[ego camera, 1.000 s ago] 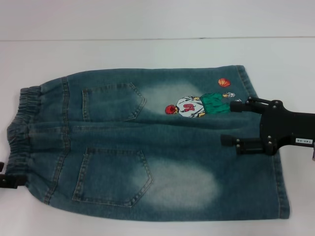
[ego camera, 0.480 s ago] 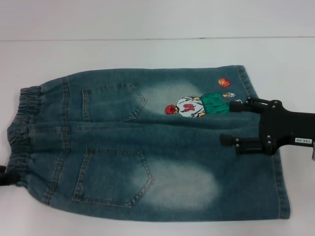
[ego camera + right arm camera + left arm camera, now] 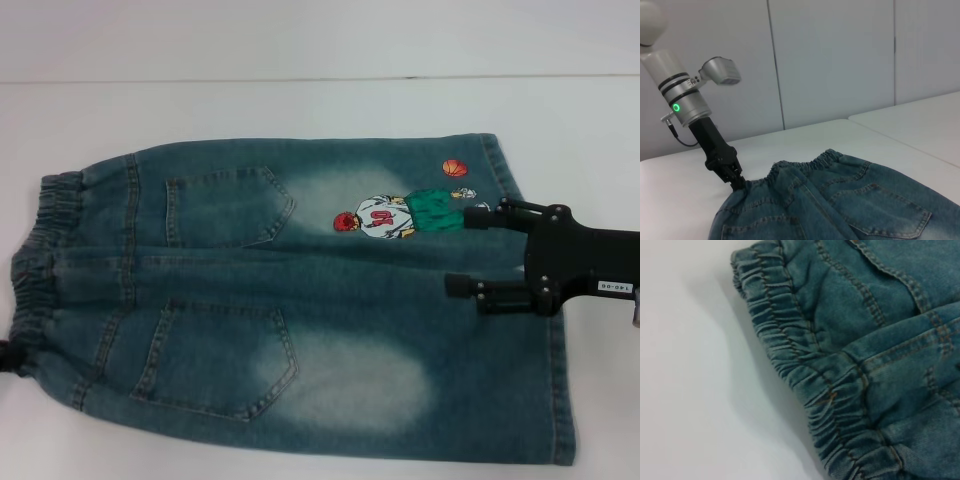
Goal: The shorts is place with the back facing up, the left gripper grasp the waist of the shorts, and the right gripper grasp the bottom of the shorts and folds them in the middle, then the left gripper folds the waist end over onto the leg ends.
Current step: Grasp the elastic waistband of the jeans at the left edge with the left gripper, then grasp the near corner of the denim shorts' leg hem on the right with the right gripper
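The denim shorts (image 3: 300, 300) lie back side up, elastic waist (image 3: 40, 250) at the left and leg ends at the right. My left gripper (image 3: 8, 355) shows only as a dark tip at the near waist corner. In the right wrist view that left gripper (image 3: 737, 181) is shut on the waistband corner, and the shorts (image 3: 840, 210) rise slightly there. The left wrist view fills with the gathered waistband (image 3: 805, 370). My right gripper (image 3: 465, 250) hovers open over the leg ends, its fingers (image 3: 478, 215) spread with nothing between them.
The white table (image 3: 300, 110) surrounds the shorts, with a seam line across its far part. An embroidered basketball player (image 3: 400, 212) and ball (image 3: 455, 168) mark the far leg. A pale wall (image 3: 840, 60) stands behind the table.
The left gripper has slid left toward the frame edge, dragging the near waist corner; the near pocket and hem shifted with it. The right gripper has barely moved.
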